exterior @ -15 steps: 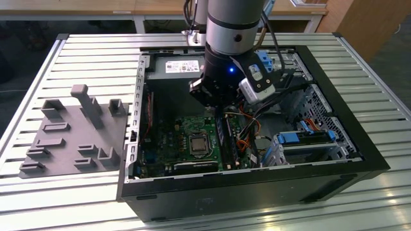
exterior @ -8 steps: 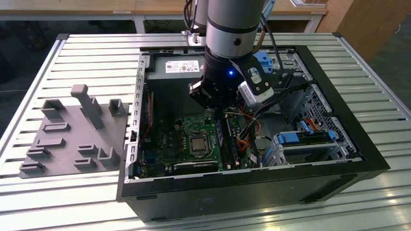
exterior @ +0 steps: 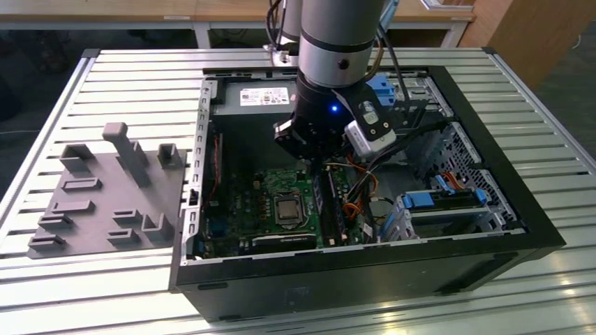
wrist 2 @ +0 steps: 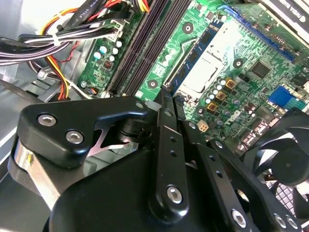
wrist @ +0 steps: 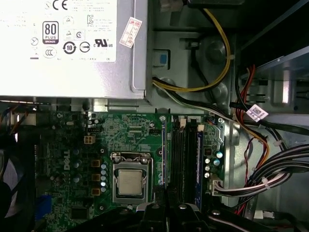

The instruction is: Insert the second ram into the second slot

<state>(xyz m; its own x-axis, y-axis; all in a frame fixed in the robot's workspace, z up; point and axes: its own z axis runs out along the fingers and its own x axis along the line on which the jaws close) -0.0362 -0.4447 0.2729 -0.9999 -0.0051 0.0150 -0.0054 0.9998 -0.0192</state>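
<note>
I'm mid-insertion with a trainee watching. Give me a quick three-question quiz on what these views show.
1. True or false: a long blue memory stick already stands seated on the green motherboard.
2. The pincer holds: A) nothing; B) a thin blue circuit-board stick, seen edge-on; C) a screw.
3. On which side of the exterior view does the grey plastic fixture lie on the slatted metal table?
Key: 1 true; 2 B; 3 the left.

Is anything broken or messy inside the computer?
Nothing looks broken or spilled. The hand seems to hold the second ram, a thin blue stick, over the motherboard. The processor sits bare with no cooler, and the cables are bundled aside.
</note>
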